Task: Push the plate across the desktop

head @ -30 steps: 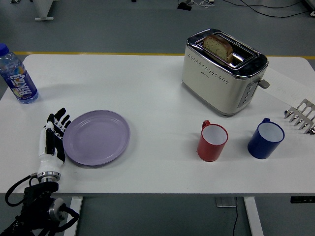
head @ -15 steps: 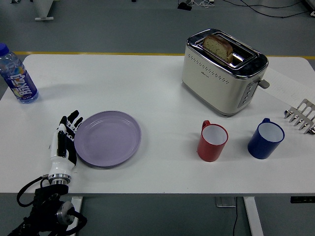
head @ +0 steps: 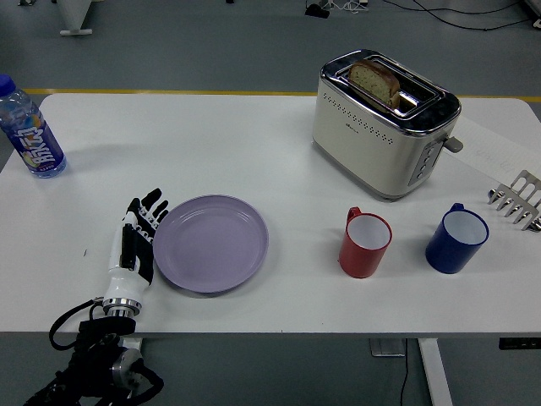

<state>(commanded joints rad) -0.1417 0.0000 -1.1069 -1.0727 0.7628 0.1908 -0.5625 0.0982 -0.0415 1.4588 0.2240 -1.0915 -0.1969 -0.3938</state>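
Head view: left hand (head: 135, 245) sits nr the bench's (head: 211, 135) front-left corner, fingers (head: 150, 203) straight and held close together, holding nothing, its inner edge flat against the left rim of the lilac plate (head: 210, 244). That flat-sided contact suits a sideways shove rather than a grasp, w/ the plate lying flat on the bench so it can slide. Plate is left of centre, close to the front edge. Red mug (head: 364, 244) stands to its right w/ a clear gap between, blue mug (head: 456, 239) further right nr the front-right part; both lie roughly in the plate's path if the push goes rightward, so I'd judge the red one the first thing it could bump. Cream toaster (head: 385, 123) w/ a slice of bread (head: 374, 80) in its slot sits toward the back, right of centre, well apart from the plate. Water bottle (head: 30, 128) stands at the left edge, toward the back. Metal rack (head: 517, 200) pokes in at the right edge. Right hand not seen. No person at the far side.
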